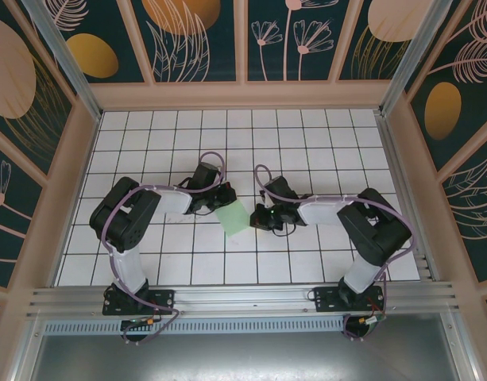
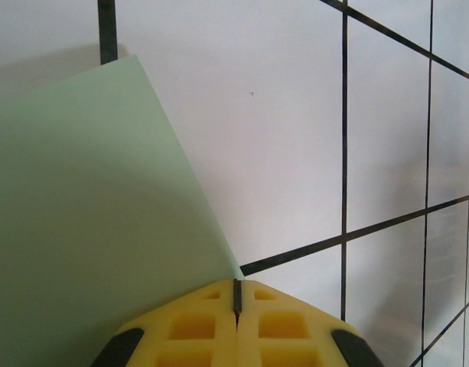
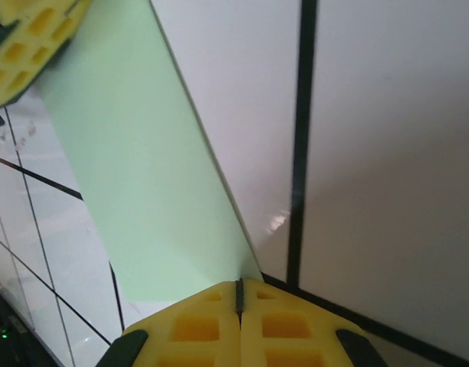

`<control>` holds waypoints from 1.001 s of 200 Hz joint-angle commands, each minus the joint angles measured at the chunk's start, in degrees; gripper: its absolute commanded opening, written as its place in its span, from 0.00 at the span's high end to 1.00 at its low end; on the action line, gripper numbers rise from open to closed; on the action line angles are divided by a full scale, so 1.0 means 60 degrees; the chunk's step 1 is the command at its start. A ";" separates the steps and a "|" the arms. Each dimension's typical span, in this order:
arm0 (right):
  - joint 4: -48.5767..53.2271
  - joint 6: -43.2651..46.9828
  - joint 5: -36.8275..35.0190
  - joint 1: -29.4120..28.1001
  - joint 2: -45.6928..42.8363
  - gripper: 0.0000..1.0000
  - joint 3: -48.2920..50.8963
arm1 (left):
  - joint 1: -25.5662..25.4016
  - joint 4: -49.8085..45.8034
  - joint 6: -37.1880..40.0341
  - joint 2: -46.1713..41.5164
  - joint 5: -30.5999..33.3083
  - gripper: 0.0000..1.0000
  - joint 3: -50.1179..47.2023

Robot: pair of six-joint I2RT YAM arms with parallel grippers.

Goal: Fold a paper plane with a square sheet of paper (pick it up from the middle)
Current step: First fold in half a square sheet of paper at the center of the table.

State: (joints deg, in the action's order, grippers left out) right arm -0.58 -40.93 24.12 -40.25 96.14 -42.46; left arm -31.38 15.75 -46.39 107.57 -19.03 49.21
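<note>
A thin, pale mint-green sheet of paper [image 1: 233, 216] was in the middle of the white table with black grid lines [image 1: 307, 143], right between the two robot arms. The left gripper [image 2: 236, 298], with its chunky yellow fingers, was pressed tight together, and a corner of the sheet went right into the crack between them, so it looked like it was pinching the paper. The right gripper [image 3: 239, 294] was squeezed tight too, with the other end of the green sheet tucked in at its tips. The sheet seemed to be lifted a little, because it made a soft shadow on the table.

I think the job was only just starting. The paper looked flat and smooth, with no pointy nose and no wings. From above it looked narrow, but I could not tell if it was folded once or just tilted. Nearly all the folds for the plane seemed left to do.
</note>
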 commanded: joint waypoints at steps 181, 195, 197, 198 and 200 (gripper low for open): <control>-0.0943 0.0498 0.0909 0.0824 0.1496 1.00 -0.1387 | 0.0030 -0.1292 0.1329 0.0418 -0.0287 0.97 0.1481; -0.0940 0.0637 0.0879 0.0834 0.1264 1.00 -0.1414 | 0.0037 -0.1328 0.1360 0.0466 -0.0273 0.98 0.1483; -0.0921 0.0657 0.0856 0.0834 0.1241 1.00 -0.1422 | 0.0042 -0.1334 0.1356 0.0488 -0.0264 0.98 0.1485; -0.0910 0.0663 0.0842 0.0842 0.1222 1.00 -0.1436 | 0.0043 -0.1335 0.1365 0.0486 -0.0261 0.98 0.1483; -0.0891 0.0689 0.0821 0.0847 0.1190 1.00 -0.1449 | 0.0044 -0.1335 0.1372 0.0485 -0.0254 0.99 0.1474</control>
State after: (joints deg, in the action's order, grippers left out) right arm -6.07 -39.53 27.77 -35.55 105.06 -50.96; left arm -31.38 9.82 -39.86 108.81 -21.63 57.25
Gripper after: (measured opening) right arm 0.064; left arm 0.070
